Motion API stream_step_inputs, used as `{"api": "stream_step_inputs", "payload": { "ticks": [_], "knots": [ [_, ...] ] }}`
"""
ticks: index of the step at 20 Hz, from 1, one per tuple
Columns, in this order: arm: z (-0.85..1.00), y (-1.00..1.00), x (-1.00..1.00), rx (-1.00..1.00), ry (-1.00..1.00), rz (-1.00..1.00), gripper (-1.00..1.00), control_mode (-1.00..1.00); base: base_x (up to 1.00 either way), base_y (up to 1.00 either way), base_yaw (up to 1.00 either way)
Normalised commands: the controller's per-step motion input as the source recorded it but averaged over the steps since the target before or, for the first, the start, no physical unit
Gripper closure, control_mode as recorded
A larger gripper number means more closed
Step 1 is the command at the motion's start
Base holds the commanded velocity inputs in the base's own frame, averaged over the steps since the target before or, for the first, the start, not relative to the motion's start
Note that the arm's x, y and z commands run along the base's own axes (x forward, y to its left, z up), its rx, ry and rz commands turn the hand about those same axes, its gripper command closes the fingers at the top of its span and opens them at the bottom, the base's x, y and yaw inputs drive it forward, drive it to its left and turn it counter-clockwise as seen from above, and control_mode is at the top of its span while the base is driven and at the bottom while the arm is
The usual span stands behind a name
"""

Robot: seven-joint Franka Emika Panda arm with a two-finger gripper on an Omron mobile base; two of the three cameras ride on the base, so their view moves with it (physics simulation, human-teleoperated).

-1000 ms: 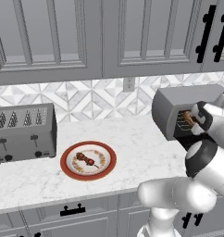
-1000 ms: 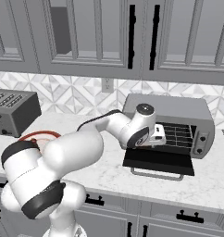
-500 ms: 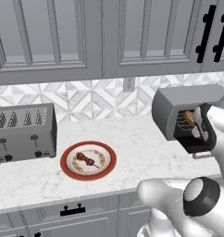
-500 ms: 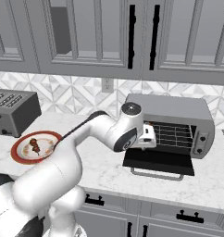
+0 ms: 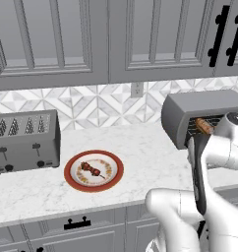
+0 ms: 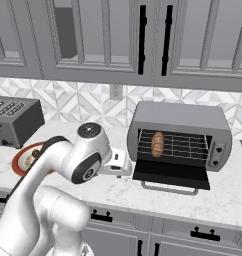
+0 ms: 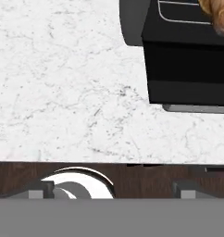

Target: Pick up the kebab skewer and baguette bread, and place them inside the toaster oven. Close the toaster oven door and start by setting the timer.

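The baguette bread (image 6: 157, 144) lies on the wire rack inside the grey toaster oven (image 6: 180, 117); it also shows through the oven's opening (image 5: 203, 126) and in the hand view's top right corner (image 7: 220, 16). The toaster oven door (image 6: 170, 175) hangs open and flat, its silver bar handle toward me. The kebab skewer (image 5: 93, 170) rests on a red-rimmed plate (image 5: 72, 177). My gripper (image 6: 121, 167) hovers over the counter just left of the open door. In the hand view the gripper (image 7: 114, 190) is open, with nothing between its fingertips (image 7: 40, 190).
A slotted silver toaster (image 5: 25, 140) stands at the counter's left end. Two knobs (image 6: 216, 152) sit on the oven's right side. Bare marble counter (image 7: 63, 83) lies between the plate and the oven. My own arm covers part of the plate (image 6: 19, 159) in the right base view.
My hand has pulled back out of the oven, leftward and down over the counter. The baguette stays on the rack. The jaws remain wide.
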Motion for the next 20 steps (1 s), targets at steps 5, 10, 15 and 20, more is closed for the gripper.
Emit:
{"api": "stream_step_inputs", "payload": {
  "ticks": [5, 10, 15, 20],
  "knots": [
    [0.02, 1.00, -0.22, -0.02, 0.00, 0.07, -1.00, -1.00, 0.00, 0.00, 0.00],
    [0.02, 1.00, 0.03, 0.00, 0.00, 0.14, -1.00, -1.00, 0.00, 0.00, 0.00],
    [-0.09, 1.00, 0.16, -0.01, 0.00, 0.17, -1.00, -1.00, 0.00, 0.00, 0.00],
    [-0.35, 1.00, 0.75, 0.00, 0.00, 0.21, -1.00, -1.00, 0.00, 0.00, 0.00]
  ]
}}
